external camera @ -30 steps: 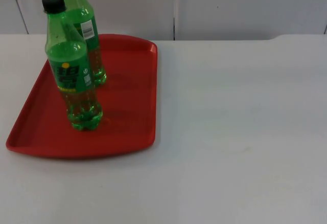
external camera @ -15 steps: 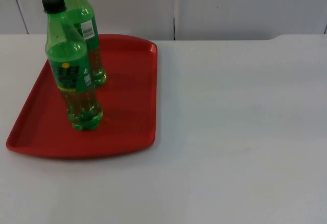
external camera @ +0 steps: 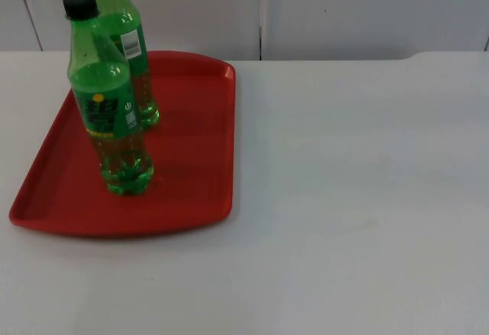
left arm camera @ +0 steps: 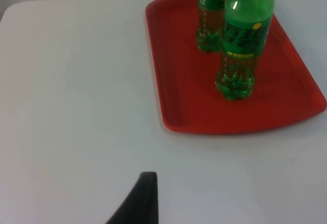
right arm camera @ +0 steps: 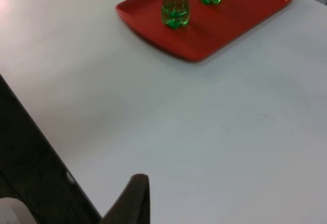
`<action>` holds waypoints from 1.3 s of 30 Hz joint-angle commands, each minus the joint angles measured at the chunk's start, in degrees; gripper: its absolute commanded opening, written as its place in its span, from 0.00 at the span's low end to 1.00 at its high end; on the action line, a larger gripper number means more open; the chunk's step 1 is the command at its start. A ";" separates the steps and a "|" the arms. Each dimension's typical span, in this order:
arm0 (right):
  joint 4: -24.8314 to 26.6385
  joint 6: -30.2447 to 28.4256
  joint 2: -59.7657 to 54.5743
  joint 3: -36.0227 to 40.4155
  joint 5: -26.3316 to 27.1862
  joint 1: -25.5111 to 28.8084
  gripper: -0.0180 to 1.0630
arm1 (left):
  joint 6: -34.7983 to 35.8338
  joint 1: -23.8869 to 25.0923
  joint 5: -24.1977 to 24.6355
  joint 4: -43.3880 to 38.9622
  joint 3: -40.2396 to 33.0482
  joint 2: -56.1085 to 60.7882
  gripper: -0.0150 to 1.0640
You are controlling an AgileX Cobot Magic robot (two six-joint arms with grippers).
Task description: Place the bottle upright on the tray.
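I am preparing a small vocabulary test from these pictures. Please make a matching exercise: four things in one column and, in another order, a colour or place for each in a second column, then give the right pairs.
Things:
1. tray
2. near bottle's cap
3. far bottle
4. table

Descriptions:
A. white
B. black
C. red
D. upright at the tray's back, beside the wall

Pairs: 1-C, 2-B, 3-D, 4-A

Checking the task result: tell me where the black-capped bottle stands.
In the top view the black-capped bottle stands upright on the red tray, at the picture's left, just before the second bottle.
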State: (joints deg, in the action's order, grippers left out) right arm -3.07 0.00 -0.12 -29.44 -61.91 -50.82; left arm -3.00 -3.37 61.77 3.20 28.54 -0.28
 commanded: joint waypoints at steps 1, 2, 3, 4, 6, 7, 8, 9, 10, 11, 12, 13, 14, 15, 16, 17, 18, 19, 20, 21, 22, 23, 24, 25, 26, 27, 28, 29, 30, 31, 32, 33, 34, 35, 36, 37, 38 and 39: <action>0.15 -0.31 0.12 0.05 0.06 -0.27 0.99 | 0.35 0.02 -0.14 0.14 -0.18 0.28 0.99; 0.15 -0.31 0.12 0.05 0.06 -0.27 0.99 | 0.35 0.02 -0.14 0.14 -0.18 0.28 0.99; 0.15 0.00 0.12 -0.04 0.18 -0.27 0.99 | 0.35 0.02 -0.14 0.14 -0.18 0.28 0.99; 0.15 0.00 0.12 -0.04 0.18 -0.27 0.99 | 0.35 0.02 -0.14 0.14 -0.18 0.28 0.99; 0.15 0.00 0.12 -0.04 0.18 -0.27 0.99 | 0.35 0.02 -0.14 0.14 -0.18 0.28 0.99; 0.15 0.00 0.12 -0.04 0.18 -0.27 0.99 | 0.35 0.02 -0.14 0.14 -0.18 0.28 0.99; 0.15 0.00 0.12 -0.04 0.18 -0.27 0.99 | 0.35 0.02 -0.14 0.14 -0.18 0.28 0.99; 0.15 0.00 0.12 -0.04 0.18 -0.27 0.99 | 0.35 0.02 -0.14 0.14 -0.18 0.28 0.99; 0.15 0.00 0.12 -0.04 0.18 -0.27 0.99 | 0.35 0.02 -0.14 0.14 -0.18 0.28 0.99; 0.15 0.00 0.12 -0.04 0.18 -0.27 0.99 | 0.35 0.02 -0.14 0.14 -0.18 0.28 0.99; 0.15 0.00 0.12 -0.04 0.18 -0.27 0.99 | 0.35 0.02 -0.14 0.14 -0.18 0.28 0.99; 0.15 0.00 0.12 -0.04 0.18 -0.27 0.99 | 0.35 0.02 -0.14 0.14 -0.18 0.28 0.99; 0.15 0.00 0.12 -0.04 0.18 -0.27 0.99 | 0.35 0.02 -0.14 0.14 -0.18 0.28 0.99; 0.15 0.00 0.12 -0.04 0.18 -0.27 0.99 | 0.35 0.02 -0.14 0.14 -0.18 0.28 0.99; 0.15 0.00 0.12 -0.04 0.18 -0.27 0.99 | 0.35 0.02 -0.14 0.14 -0.18 0.28 0.99; 0.15 0.00 0.12 -0.04 0.18 -0.27 0.99 | 0.35 0.02 -0.14 0.14 -0.18 0.28 0.99; 0.15 0.00 0.12 -0.04 0.18 -0.27 0.99 | 0.35 0.02 -0.14 0.14 -0.18 0.28 0.99; 0.15 0.00 0.12 -0.04 0.18 -0.27 0.99 | 0.35 0.02 -0.14 0.14 -0.18 0.28 0.99; 0.15 0.00 0.12 -0.04 0.18 -0.27 0.99 | 0.35 0.02 -0.14 0.14 -0.18 0.28 0.99; 0.15 0.00 0.12 -0.04 0.18 -0.27 0.99 | 0.35 0.02 -0.14 0.14 -0.18 0.28 0.99; 0.15 0.00 0.12 -0.04 0.18 -0.27 0.99 | 0.35 0.02 -0.14 0.14 -0.18 0.28 0.99; 0.15 0.00 0.12 -0.04 0.18 -0.27 0.99 | 0.35 0.02 -0.14 0.14 -0.18 0.28 0.99; 0.15 0.00 0.12 -0.04 0.18 -0.17 0.99 | 0.35 0.02 -0.14 0.14 -0.18 0.28 0.99; 0.15 0.00 0.12 -0.04 0.18 -0.06 0.99 | 0.35 0.02 -0.14 0.14 -0.18 0.28 0.99; 0.15 0.00 0.12 -0.04 0.18 -0.06 0.99 | 0.35 0.02 -0.14 0.14 -0.18 0.28 0.99; 0.15 0.00 0.12 -0.04 0.18 0.32 0.99 | 0.35 0.02 -0.14 0.14 -0.18 0.28 0.99; 0.15 0.00 0.12 -0.04 0.18 0.99 0.99 | 0.35 0.02 -0.14 0.14 -0.18 0.28 0.99; 0.15 0.00 0.12 -0.04 0.18 1.61 0.99 | 0.35 0.02 -0.14 0.14 -0.18 0.28 0.99; 0.15 0.00 0.12 -0.04 0.18 2.55 0.99 | 0.35 0.02 -0.14 0.14 -0.18 0.28 0.99; 0.15 0.00 0.12 -0.04 0.18 2.55 0.99 | 0.35 0.02 -0.14 0.14 -0.18 0.28 0.99; 0.15 0.00 0.12 -0.04 0.18 3.64 0.99 | 0.35 0.02 -0.14 0.14 -0.18 0.28 0.99; 0.15 0.00 0.12 -0.04 0.18 4.80 0.99 | 0.35 0.02 -0.14 0.14 -0.18 0.28 0.99; 0.15 0.00 0.12 -0.04 0.18 5.82 0.99 | 0.35 0.02 -0.14 0.14 -0.18 0.28 0.99; 0.15 0.00 0.12 -0.04 0.18 7.07 0.99 | 0.35 0.02 -0.14 0.14 -0.18 0.28 0.99; 0.15 0.00 0.12 -0.04 0.18 7.07 0.99 | 0.35 0.02 -0.14 0.14 -0.18 0.28 0.99; 0.15 0.00 0.12 -0.04 0.18 8.34 0.99 | 0.35 0.02 -0.14 0.14 -0.18 0.28 0.99; 0.15 0.00 0.12 -0.04 0.18 10.03 0.99 | 0.35 0.02 -0.14 0.14 -0.18 0.28 0.99; 0.15 0.00 0.12 -0.04 0.18 11.34 0.99 | 0.35 0.02 -0.14 0.14 -0.18 0.28 0.99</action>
State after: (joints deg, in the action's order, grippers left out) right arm -3.07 0.00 -0.12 -29.44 -61.91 -42.12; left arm -3.00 -3.37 61.77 3.20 28.54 -0.28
